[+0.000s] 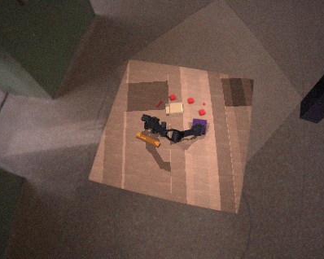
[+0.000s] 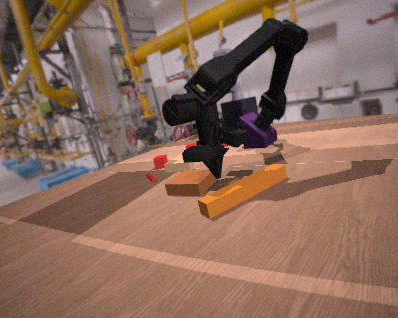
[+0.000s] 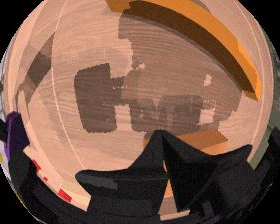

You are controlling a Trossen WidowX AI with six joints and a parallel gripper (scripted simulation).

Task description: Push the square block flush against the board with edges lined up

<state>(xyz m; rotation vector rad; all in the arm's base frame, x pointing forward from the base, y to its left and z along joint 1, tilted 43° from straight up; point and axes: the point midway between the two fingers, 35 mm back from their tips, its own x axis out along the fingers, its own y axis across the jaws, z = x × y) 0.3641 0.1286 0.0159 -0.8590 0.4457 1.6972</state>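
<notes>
The square block (image 2: 186, 186) (image 3: 211, 141) is flat and orange-brown; in the top view the arm hides it. The board (image 1: 148, 139) (image 2: 244, 191) (image 3: 232, 45) is a long, narrow orange bar lying on the table. In the exterior view a strip of table shows between block and board, so they look apart. My gripper (image 2: 218, 175) (image 3: 162, 133) is shut and empty. Its tips point down low beside the block's right-hand corner in the exterior view, on the same side as the board's far part. In the wrist view the fingers cover part of the block. Contact cannot be told.
A cream box (image 1: 176, 107) (image 2: 175, 166) lies behind the block in the exterior view. A thin red stick (image 1: 159, 104) (image 2: 151, 177) and several red cubes, one of them (image 1: 172, 97) (image 2: 160, 161) near the cream box, lie around it. The arm stands on a purple base (image 1: 199, 122) (image 2: 257, 137).
</notes>
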